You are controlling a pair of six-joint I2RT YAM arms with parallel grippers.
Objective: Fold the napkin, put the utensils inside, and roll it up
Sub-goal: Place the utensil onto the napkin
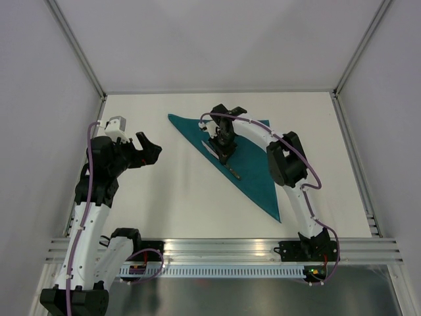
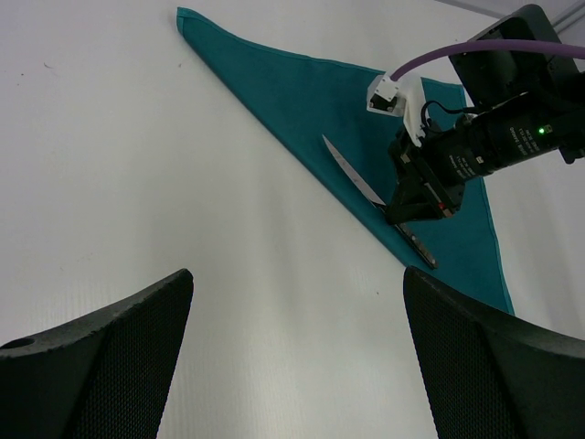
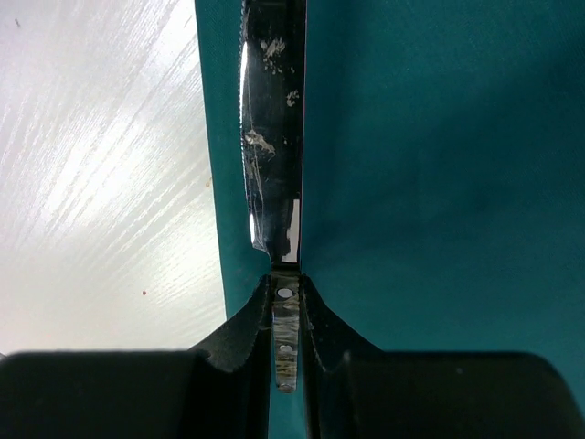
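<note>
1. The napkin (image 1: 253, 172) is teal cloth lying flat as a triangle at the far middle of the white bench (image 1: 164, 191). The knife (image 3: 272, 137), with a silver blade and dark handle, lies on it.
2. The knife's long axis runs just inside the napkin's long slanting edge, with the blade tip far-left and the handle near-right.
3. My right tool (image 3: 286, 297) pinches the knife where blade meets handle. My left tool (image 2: 297, 274) gapes wide, holding nothing, over bare bench well left of the napkin.
4. Pale walls (image 1: 39, 99) with metal frame bars surround the bench.
</note>
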